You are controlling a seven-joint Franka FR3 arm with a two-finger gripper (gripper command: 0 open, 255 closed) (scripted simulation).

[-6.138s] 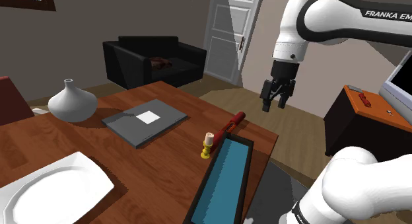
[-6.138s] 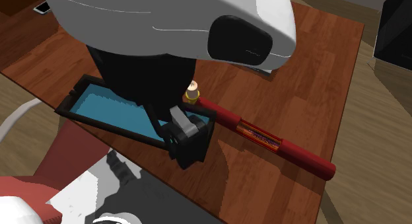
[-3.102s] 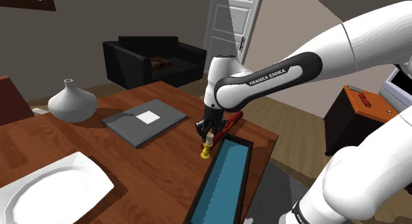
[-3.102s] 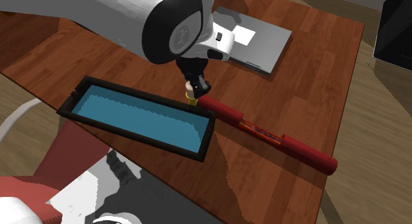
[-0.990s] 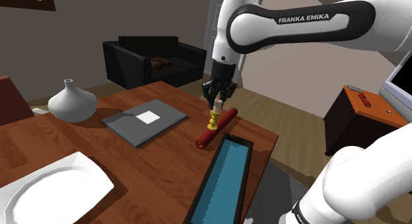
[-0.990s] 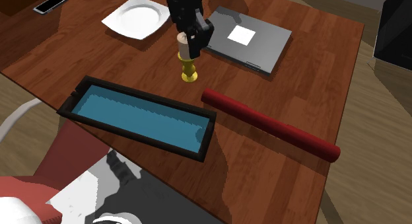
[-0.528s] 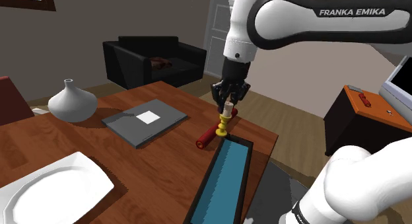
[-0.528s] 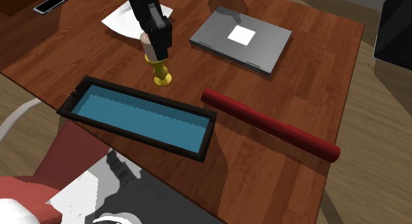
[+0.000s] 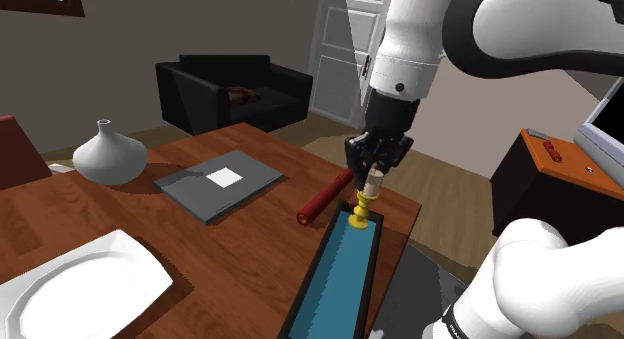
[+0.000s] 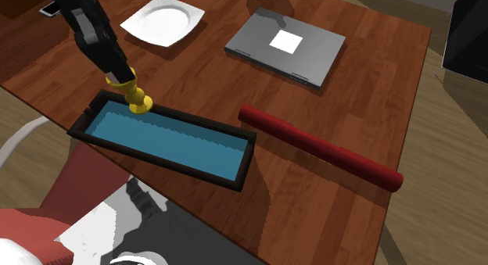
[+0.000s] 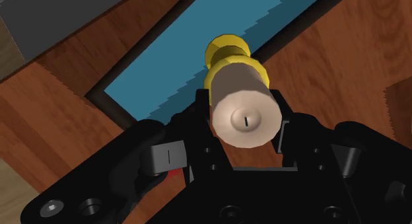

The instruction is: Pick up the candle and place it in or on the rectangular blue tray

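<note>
The candle (image 9: 365,201) is a cream stub in a yellow holder (image 10: 138,101). My black gripper (image 9: 373,177) is shut on its cream top and holds it in the air. It hangs just above the long blue tray (image 9: 336,277) with a black rim, over the tray's far end in the shoulder view and its left end (image 10: 102,119) in the second exterior view. In the wrist view the candle (image 11: 243,113) sits clasped between the two fingers, with the blue tray floor (image 11: 171,64) behind it.
A long red cylinder (image 10: 321,146) lies on the wooden table beside the tray. A grey flat slab (image 9: 220,182), a white vase (image 9: 108,155) and a white plate (image 10: 163,19) sit further off. A black armchair (image 9: 235,87) and an orange-topped cabinet (image 9: 555,162) stand beyond the table.
The gripper has carried the candle from above the red cylinder across to the tray's end and slightly lower. Earlier it lifted the candle off the table beside the tray.
</note>
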